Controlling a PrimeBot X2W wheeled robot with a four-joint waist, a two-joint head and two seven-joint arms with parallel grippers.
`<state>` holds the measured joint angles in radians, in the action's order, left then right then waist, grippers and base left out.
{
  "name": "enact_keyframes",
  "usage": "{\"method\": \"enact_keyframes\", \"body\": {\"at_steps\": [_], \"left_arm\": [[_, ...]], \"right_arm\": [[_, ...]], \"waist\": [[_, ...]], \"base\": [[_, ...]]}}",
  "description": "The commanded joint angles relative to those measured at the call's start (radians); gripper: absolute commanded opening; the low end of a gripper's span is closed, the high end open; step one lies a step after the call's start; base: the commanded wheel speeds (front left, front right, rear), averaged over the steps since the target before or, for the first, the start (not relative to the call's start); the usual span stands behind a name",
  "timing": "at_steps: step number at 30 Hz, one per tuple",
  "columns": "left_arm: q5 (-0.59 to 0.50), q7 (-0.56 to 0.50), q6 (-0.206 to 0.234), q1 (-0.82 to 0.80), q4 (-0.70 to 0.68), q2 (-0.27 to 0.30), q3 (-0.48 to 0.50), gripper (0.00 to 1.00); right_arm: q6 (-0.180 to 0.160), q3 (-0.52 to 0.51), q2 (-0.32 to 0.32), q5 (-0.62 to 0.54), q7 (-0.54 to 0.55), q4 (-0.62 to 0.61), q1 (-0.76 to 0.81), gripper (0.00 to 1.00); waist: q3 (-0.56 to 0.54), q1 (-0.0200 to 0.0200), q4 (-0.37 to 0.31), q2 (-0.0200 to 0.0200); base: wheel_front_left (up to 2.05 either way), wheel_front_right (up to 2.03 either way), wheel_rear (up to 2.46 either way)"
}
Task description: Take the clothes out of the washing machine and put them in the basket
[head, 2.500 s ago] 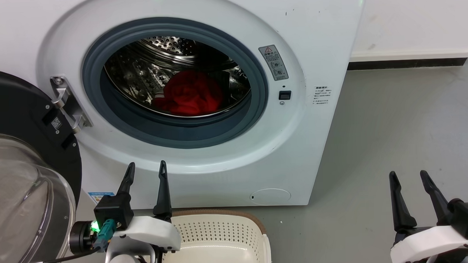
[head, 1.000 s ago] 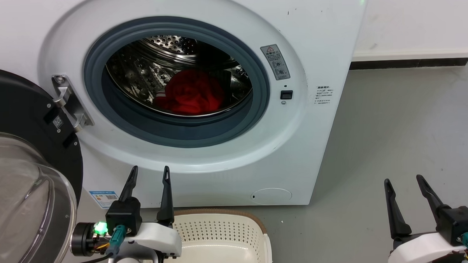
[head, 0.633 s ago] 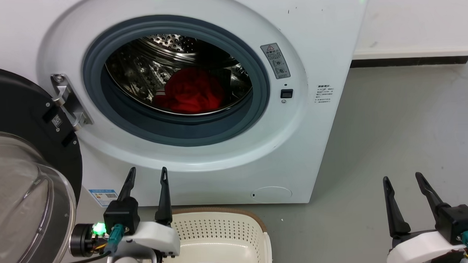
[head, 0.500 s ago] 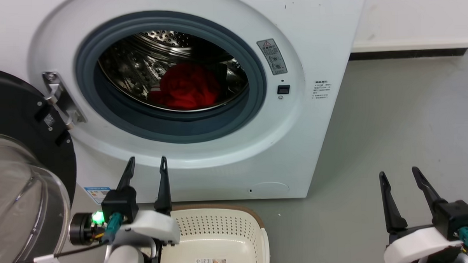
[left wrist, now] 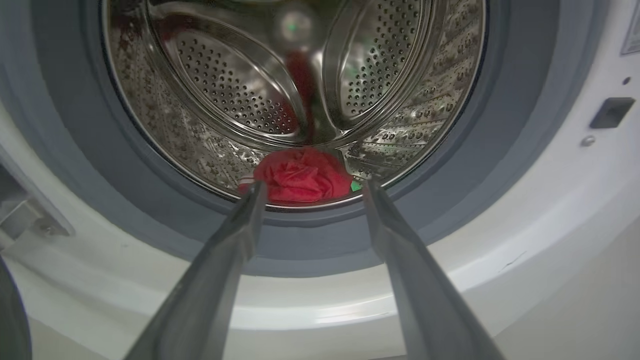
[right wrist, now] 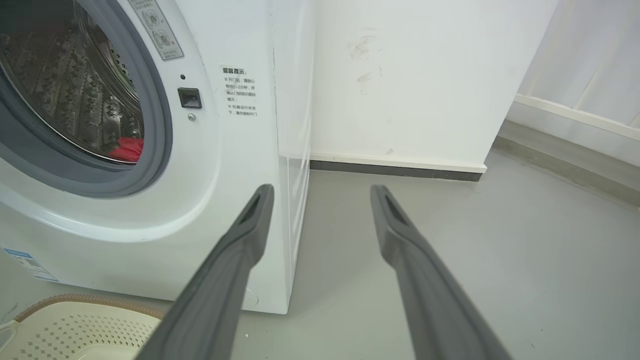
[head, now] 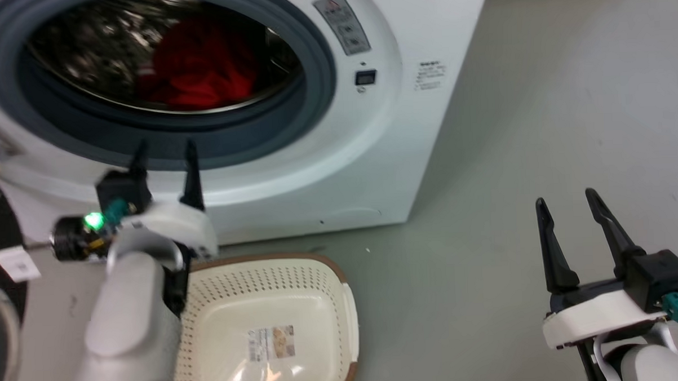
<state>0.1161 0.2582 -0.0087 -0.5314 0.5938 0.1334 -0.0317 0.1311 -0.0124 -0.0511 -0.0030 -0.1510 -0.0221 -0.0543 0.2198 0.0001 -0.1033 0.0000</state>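
- The basket [head: 252, 278], holding no clothes, on the floor just before the washing machine [head: 371, 144].
- The right gripper [head: 565, 196], fingers spread and empty, well right of the machine.
- The left gripper [head: 164, 148], spread and empty, has moved to the machine's porthole rim; the camera shifted too.
- The clothes [head: 199, 65], low in the machine's drum: reaching in seems next.

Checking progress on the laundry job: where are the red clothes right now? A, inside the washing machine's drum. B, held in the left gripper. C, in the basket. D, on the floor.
A: the clothes lie in the drum of the washing machine, while the basket holds no garment and the left gripper is open.
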Motion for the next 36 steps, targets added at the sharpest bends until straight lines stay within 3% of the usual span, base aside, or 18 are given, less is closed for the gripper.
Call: {"method": "enact_keyframes", "body": {"at_steps": [1, 12, 21, 29, 36], "left_arm": [[0.001, -0.006, -0.003, -0.045, 0.029, 0.022, 0.006, 1.00], [-0.011, -0.073, -0.009, -0.351, 0.226, 0.166, 0.021, 1.00], [-0.039, -0.201, -0.055, -0.587, 0.349, 0.303, -0.005, 1.00], [-0.069, -0.406, -0.102, -0.786, 0.423, 0.400, -0.065, 1.00], [-0.065, -0.686, -0.119, -0.905, 0.482, 0.454, -0.128, 1.00]], "right_arm": [[-0.001, 0.008, 0.002, 0.006, -0.011, 0.004, -0.025, 1.00], [-0.001, 0.052, 0.002, 0.073, -0.077, 0.055, -0.119, 1.00], [-0.001, 0.105, 0.002, 0.138, -0.110, 0.111, -0.184, 1.00], [-0.001, 0.144, 0.002, 0.183, -0.114, 0.117, -0.220, 1.00], [-0.001, 0.166, 0.002, 0.205, -0.114, 0.105, -0.209, 1.00]], "waist": [[0.081, -0.0001, -0.063, 0.0000], [0.266, -0.0001, -0.177, 0.0000], [0.369, -0.0001, -0.256, 0.0000], [0.435, -0.0001, -0.308, 0.0000], [0.470, -0.0001, -0.341, 0.0000]], "base": [[0.00, 0.00, 0.00], [0.00, 0.00, 0.00], [0.00, 0.00, 0.00], [0.00, 0.00, 0.00], [0.00, 0.00, 0.00]]}}
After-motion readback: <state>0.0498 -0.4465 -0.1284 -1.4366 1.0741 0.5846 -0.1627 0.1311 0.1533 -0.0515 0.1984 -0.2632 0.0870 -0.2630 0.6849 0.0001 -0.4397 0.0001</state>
